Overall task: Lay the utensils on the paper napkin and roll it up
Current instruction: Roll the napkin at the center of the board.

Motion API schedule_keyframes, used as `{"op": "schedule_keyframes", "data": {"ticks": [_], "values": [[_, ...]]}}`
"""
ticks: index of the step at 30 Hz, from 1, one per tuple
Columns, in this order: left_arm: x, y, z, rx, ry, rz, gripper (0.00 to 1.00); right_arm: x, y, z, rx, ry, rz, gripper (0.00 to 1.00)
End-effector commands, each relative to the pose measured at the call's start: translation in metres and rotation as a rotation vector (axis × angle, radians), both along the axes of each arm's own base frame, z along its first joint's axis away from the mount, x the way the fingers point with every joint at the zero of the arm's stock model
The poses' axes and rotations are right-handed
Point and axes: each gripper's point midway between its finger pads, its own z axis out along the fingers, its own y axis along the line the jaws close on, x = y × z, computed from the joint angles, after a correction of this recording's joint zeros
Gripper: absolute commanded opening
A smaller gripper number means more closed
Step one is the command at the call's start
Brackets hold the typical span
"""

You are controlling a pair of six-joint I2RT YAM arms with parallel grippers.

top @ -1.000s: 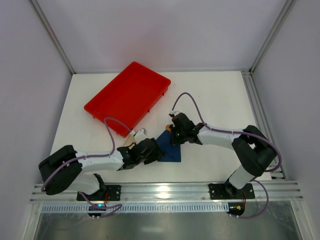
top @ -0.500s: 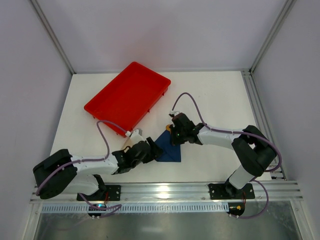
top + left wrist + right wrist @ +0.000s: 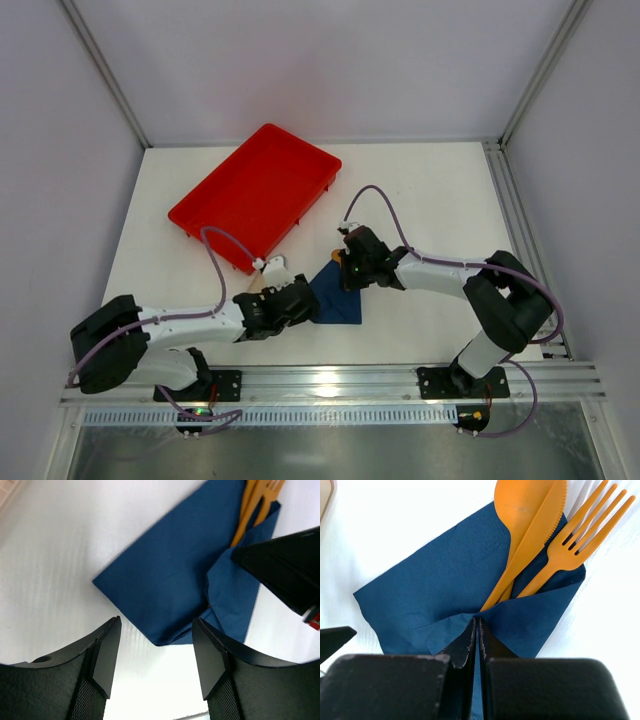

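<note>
The dark blue paper napkin [image 3: 435, 580] lies on the white table with one flap folded over the handles of the orange utensils [image 3: 535, 535], a spoon, a knife and a fork [image 3: 575, 540]. My right gripper [image 3: 476, 622] is shut, its tips pinching the peaked edge of that flap. In the left wrist view the napkin [image 3: 170, 575] sits just ahead of my left gripper [image 3: 156, 630], which is open, with the napkin's near corner at the gap between its fingers. From above, the left gripper [image 3: 300, 298] is at the napkin's [image 3: 338, 302] left edge and the right gripper [image 3: 350, 272] at its far side.
A red tray [image 3: 255, 190] lies tilted at the back left. A pale beige strip [image 3: 256, 285] lies on the table just left of the left gripper. The right arm's black finger [image 3: 285, 565] reaches in at the right of the left wrist view.
My left gripper drew back to the left off the napkin's edge, then eased slightly toward it again, jaws a little wider. The right gripper and the napkin have stayed put.
</note>
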Motion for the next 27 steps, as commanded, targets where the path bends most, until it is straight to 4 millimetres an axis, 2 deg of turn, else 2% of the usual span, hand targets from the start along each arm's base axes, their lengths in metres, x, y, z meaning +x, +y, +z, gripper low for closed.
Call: {"op": "schedule_keyframes", "data": {"ticks": [1, 6, 10, 11, 13, 15, 24, 27], "values": [[0.006, 0.018, -0.008, 0.135, -0.011, 0.028, 0.63, -0.012, -0.009, -0.012, -0.04, 0.035, 0.006, 0.04], [0.001, 0.013, -0.029, 0.202, 0.064, 0.007, 0.64, -0.012, -0.01, -0.011, -0.042, 0.036, 0.007, 0.04], [-0.002, 0.002, -0.034, 0.146, 0.078, -0.018, 0.65, -0.013, -0.01, -0.011, -0.043, 0.034, 0.009, 0.04], [0.0, -0.012, -0.028, 0.069, 0.061, -0.037, 0.66, -0.014, -0.01, -0.012, -0.043, 0.037, 0.009, 0.04], [-0.003, -0.018, -0.027, -0.008, 0.044, -0.056, 0.66, -0.013, -0.01, -0.011, -0.041, 0.034, 0.01, 0.04], [0.0, -0.031, -0.013, -0.115, 0.007, -0.065, 0.67, -0.014, -0.01, -0.011, -0.041, 0.035, 0.008, 0.04], [0.002, -0.046, 0.007, -0.287, -0.077, -0.108, 0.67, -0.015, -0.009, -0.012, -0.038, 0.037, 0.014, 0.04], [0.0, -0.049, -0.001, -0.283, -0.06, -0.113, 0.67, -0.015, -0.008, -0.013, -0.039, 0.038, 0.016, 0.04]]}}
